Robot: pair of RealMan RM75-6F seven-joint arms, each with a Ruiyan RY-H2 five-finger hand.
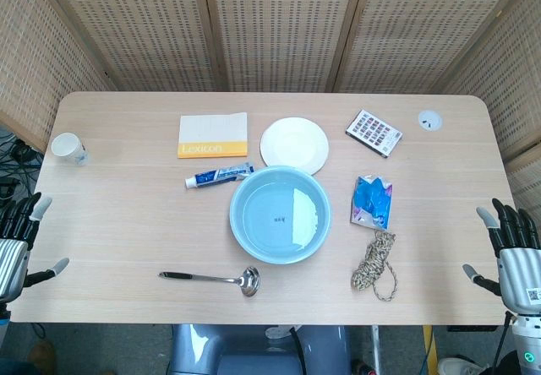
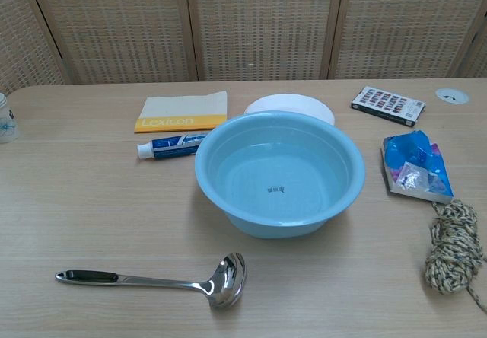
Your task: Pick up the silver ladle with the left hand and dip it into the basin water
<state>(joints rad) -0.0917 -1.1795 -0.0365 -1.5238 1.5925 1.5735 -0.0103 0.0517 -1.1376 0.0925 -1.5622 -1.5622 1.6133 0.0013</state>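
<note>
Silver ladle, one only, lies flat on the pale wood-grain table near its front edge, polished bowl toward the basin, dark-inset handle pointing toward the robot's left; it sits just in front of the single light-blue plastic basin, round and smooth-walled, holding clear water with a small dark mark showing at the bottom. Behind the basin: one round white plate; one blue-and-white toothpaste tube; one flat white booklet with a yellow band. To the robot's right: one blue crinkled packet; one coil of rough speckled twine; one rectangular card of coloured squares; one small round white disc. One white cup stands at the far left edge. Left hand hangs off the table's left edge, fingers spread, holding nothing; right hand hangs off the right edge, fingers likewise apart and empty. Woven wicker screens close the background.
</note>
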